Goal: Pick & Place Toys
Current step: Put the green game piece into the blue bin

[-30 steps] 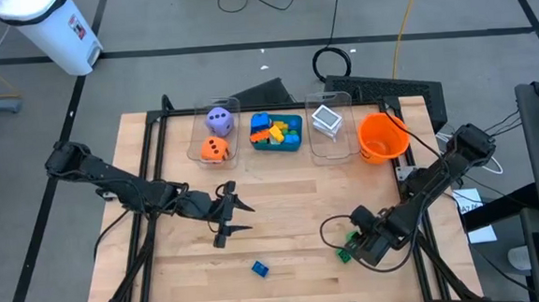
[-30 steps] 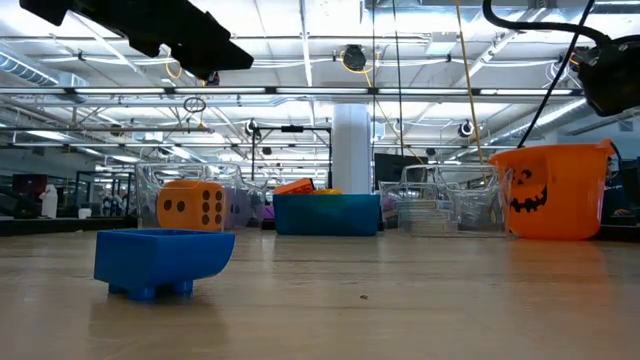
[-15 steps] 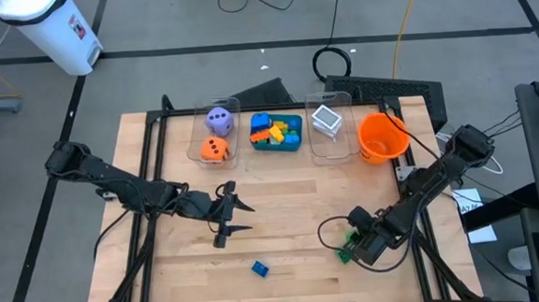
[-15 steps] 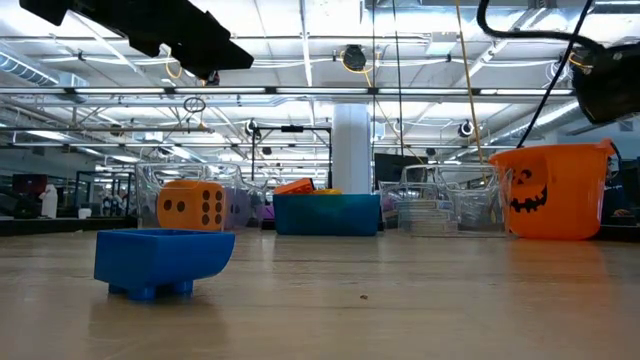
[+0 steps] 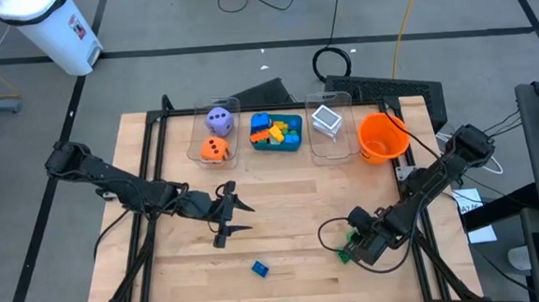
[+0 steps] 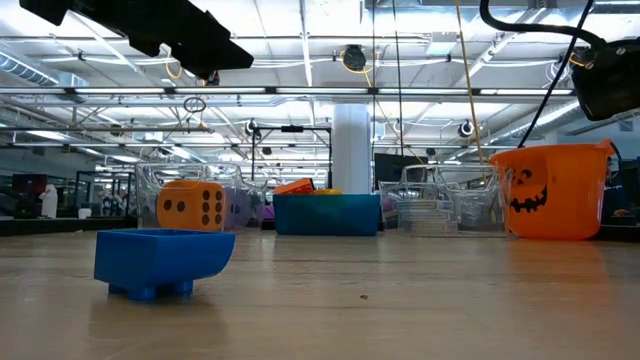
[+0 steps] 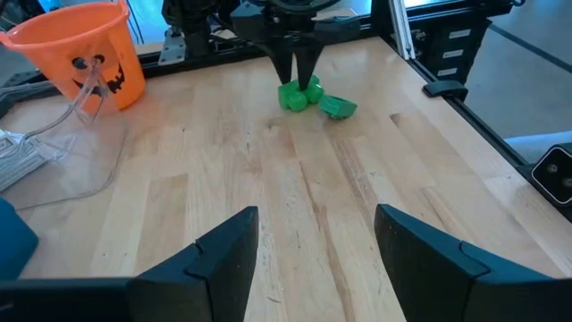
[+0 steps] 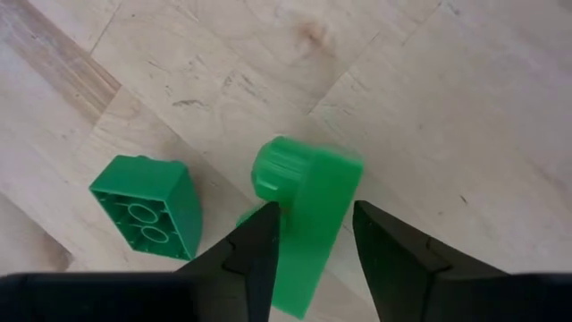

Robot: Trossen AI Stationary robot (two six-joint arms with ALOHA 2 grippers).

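Observation:
My right gripper is at the table's near right, closing on a green brick. A second green brick lies beside it on the wood with its hollow underside showing. Both bricks also show in the left wrist view, under the right gripper. A blue brick rests on the table near the front edge, and it also shows in the low view. My left gripper hangs open and empty over the table's middle left. My right gripper has the green brick between its two fingers, one on each of two opposite sides. The fingers point down at it from above. A round stud sticks out past the fingertips. I cannot tell whether the brick is clear of the wood.
Along the far edge stand a clear bin with a purple and an orange die, a teal tray of bricks, a clear bin with white cards and an orange bowl. Bare wood lies between the two arms.
My right gripper has shifted very slightly toward the table's left edge at the green bricks. The blue brick has stayed where it was.

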